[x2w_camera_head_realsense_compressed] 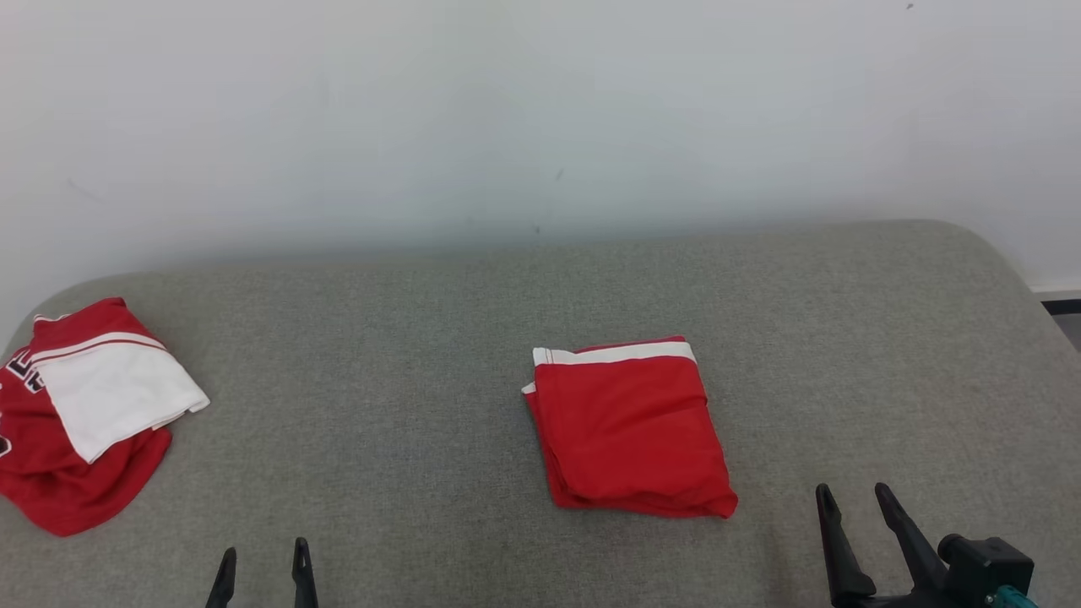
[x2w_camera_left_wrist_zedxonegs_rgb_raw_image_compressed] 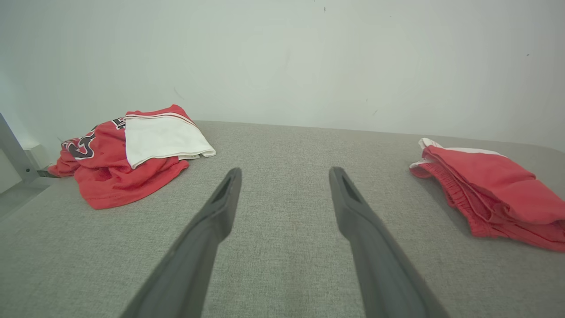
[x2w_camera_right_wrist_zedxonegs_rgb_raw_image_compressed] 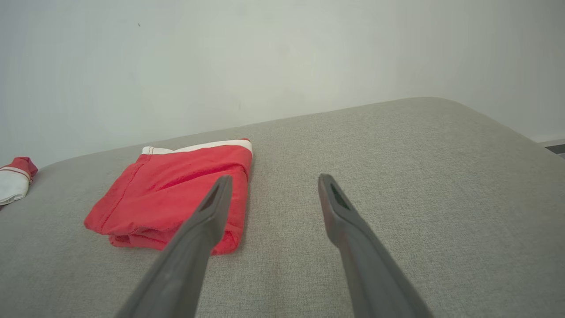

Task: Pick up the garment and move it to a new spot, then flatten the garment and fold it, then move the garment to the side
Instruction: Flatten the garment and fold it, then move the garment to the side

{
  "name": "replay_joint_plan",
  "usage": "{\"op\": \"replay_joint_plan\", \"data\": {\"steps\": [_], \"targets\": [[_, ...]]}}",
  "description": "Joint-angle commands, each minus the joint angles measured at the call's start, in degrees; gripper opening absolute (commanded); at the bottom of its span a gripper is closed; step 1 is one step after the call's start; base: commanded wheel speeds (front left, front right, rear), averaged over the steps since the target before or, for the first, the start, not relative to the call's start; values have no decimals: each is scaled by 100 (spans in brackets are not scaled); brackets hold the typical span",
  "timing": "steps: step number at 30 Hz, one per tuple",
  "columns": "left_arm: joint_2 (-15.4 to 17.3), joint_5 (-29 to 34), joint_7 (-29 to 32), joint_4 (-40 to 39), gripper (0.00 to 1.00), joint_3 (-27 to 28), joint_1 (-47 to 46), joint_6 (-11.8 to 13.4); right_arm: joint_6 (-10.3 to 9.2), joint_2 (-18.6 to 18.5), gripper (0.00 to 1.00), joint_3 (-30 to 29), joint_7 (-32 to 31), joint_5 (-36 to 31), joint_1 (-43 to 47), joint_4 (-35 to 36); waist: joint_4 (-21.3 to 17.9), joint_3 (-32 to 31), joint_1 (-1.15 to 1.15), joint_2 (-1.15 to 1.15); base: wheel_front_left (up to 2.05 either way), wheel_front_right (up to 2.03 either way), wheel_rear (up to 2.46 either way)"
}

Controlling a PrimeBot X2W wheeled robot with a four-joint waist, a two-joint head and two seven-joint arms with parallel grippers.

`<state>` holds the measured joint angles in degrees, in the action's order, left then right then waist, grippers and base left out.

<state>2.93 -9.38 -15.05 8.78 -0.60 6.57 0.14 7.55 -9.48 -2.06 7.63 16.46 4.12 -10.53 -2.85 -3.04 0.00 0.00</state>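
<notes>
The folded red cloth garment with white band [x2w_camera_head_realsense_compressed: 629, 431] lies mid-frame on the grey padded surface [x2w_camera_head_realsense_compressed: 405, 355]. Folding looks done; moving it aside remains. The left pincer [x2w_camera_head_realsense_compressed: 263, 551] and right pincer [x2w_camera_head_realsense_compressed: 853, 491], at the bottom edge, are spread and empty. The nearer right one would probably need to grip all layers.

The table [x2w_camera_head_realsense_compressed: 405, 355] is covered in grey woven fabric, and its far corners are rounded. A folded red garment [x2w_camera_head_realsense_compressed: 629, 435] lies flat on it a little right of the middle, with its white band toward the far edge. Well apart from it, at the table's left edge, a red and white jersey [x2w_camera_head_realsense_compressed: 84, 414] rests in a loose heap, with dark lettering partly showing.
</notes>
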Motion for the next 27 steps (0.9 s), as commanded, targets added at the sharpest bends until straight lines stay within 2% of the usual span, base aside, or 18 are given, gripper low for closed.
{"op": "replay_joint_plan", "data": {"steps": [1,8,23,27], "targets": [[-4,32,-19,2,100,37,68,-5,-9,-38,100,57,47,19,-21,-40,-29,4,0,0,0,0,0],[-5,49,-19,48,100,106,72,-57,-9,-49,100,167,121,-56,-122,-183,-57,33,0,0,0,0,0],[-7,-15,-19,61,100,1,105,15,-10,-1,100,51,74,-15,-265,-144,22,100,0,0,0,0,0],[-7,-23,-19,51,100,-51,96,19,-9,40,100,-58,-145,98,-306,-31,82,128,0,0,0,0,0]]}}
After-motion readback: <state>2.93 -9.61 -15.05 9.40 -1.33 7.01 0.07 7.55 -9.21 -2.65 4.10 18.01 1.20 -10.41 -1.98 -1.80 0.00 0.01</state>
